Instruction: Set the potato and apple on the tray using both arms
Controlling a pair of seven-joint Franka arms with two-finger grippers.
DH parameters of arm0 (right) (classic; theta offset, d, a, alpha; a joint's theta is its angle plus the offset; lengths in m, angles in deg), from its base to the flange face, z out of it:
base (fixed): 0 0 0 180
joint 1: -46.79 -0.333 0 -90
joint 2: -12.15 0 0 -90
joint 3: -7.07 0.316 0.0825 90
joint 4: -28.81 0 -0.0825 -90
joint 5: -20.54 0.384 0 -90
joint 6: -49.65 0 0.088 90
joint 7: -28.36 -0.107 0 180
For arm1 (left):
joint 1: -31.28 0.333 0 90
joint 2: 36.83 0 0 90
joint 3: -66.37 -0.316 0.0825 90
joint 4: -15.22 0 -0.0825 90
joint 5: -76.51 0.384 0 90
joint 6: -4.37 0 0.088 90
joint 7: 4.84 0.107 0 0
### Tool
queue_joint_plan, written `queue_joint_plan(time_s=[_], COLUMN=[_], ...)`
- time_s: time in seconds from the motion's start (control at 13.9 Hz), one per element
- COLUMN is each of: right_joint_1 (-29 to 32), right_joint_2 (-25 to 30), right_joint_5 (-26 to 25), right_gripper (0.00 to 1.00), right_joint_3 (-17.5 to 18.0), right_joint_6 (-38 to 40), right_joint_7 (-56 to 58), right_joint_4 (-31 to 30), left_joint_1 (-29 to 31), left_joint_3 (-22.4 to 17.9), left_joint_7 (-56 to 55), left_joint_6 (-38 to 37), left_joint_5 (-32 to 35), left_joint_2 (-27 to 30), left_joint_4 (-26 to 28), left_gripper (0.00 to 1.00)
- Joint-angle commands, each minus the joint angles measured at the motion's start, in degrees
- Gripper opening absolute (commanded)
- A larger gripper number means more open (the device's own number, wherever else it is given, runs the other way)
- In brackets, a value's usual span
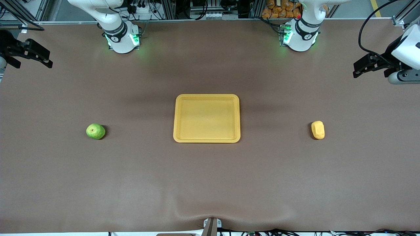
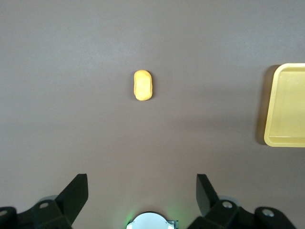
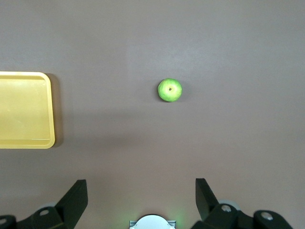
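Potato [image 1: 318,129] lies on the bare table toward the left arm's end, well apart from the tray [image 1: 178,118]. Its long axis runs nearer-to-farther from the front camera, blunt ends pointing toward that camera and toward the bases, so jaws closing across its short width look the natural grip.

Apple [image 1: 95,131] sits about level with it toward the right arm's end, also well apart from the tray. It is round with no long axis; the stem dimple faces up in the right wrist view.

Tray lies between the two, empty, long side running end to end of the table. Each item sits on its own arm's side, probably so both arms can work at once.

Left gripper [image 1: 372,65] hangs high over its table end, jaws wide and empty. Right gripper [image 1: 28,54] mirrors it at the other end, likewise spread, holding nothing. Nothing is placed yet.
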Motion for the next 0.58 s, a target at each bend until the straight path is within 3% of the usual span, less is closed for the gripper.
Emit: queue_joint_plan(time_s=[0.0,0.5], right_joint_1=[-0.1,0.1], right_joint_2=[-0.1,-0.6], right_joint_5=[-0.6,-0.6], right_gripper=[1.00,1.00], right_joint_3=[-0.1,-0.1], right_joint_6=[0.4,0.0], right_joint_7=[-0.6,-0.5], right_joint_4=[0.5,0.9], left_joint_1=[-0.1,0.1], left_joint_3=[-0.4,-0.4], left_joint_7=[1.2,1.2], left_joint_6=[-1.0,-1.5], left_joint_5=[-1.3,-1.4], left_joint_2=[-0.2,-0.6], left_joint_4=[-1.3,-2.5], left_gripper=[1.00,1.00])
